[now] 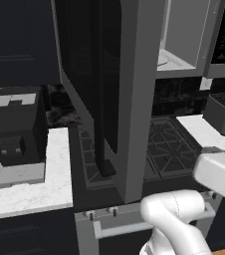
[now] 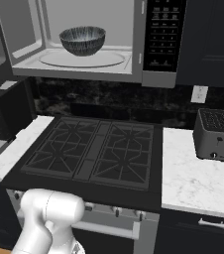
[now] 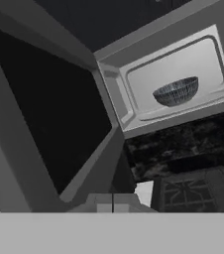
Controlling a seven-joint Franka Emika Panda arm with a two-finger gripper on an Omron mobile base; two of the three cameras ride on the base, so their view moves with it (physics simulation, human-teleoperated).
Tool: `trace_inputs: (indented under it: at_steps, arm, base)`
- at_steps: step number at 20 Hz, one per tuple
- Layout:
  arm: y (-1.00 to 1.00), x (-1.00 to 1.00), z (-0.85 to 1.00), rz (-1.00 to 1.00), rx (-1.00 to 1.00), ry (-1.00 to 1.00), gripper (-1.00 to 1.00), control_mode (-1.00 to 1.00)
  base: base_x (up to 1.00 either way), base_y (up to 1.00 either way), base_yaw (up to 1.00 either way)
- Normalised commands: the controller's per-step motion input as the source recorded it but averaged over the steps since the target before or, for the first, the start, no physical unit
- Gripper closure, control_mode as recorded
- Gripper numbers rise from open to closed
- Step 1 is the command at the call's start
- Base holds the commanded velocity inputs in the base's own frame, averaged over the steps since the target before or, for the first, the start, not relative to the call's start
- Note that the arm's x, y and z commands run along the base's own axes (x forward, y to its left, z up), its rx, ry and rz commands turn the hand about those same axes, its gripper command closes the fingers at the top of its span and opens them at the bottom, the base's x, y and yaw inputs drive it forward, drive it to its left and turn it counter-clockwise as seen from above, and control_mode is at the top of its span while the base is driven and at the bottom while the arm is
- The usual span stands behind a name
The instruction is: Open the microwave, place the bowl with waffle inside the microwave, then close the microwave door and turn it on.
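Bowl with waffle (image 2: 82, 40) upright on turntable (image 2: 84, 59), microwave door (image 1: 109, 89) open

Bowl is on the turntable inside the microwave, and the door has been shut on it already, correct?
Not quite. The bowl does sit on the turntable inside the microwave, but the door stands wide open, as the left base view shows.

The arm (image 1: 176, 221) is glossy white with smooth, rounded, bulbous links. A pale grey, rounded wrist housing (image 1: 219, 174) carries a thin curved seam.
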Motion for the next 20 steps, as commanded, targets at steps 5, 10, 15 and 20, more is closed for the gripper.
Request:
trace_inputs:
  at_steps: [5, 10, 15, 20]
  arm:
    - [0.21, -0.67, -0.03, 0.00, -0.21, -0.15, 1.00, -1.00]
    - [0.74, -0.14, -0.18, -0.11, -0.31, -0.06, 1.00, -1.00]
    - [0.99, 0.29, -0.20, -0.41, -0.35, 0.00, 1.00, -1.00]
    - [0.55, 0.58, -0.37, -0.76, -0.23, 0.00, 1.00, -1.00]
  base:
    - [0.00, 0.00, 0.00]
    - [0.00, 0.00, 0.00]
    - [0.00, 0.00, 0.00]
    - [0.00, 0.00, 0.00]
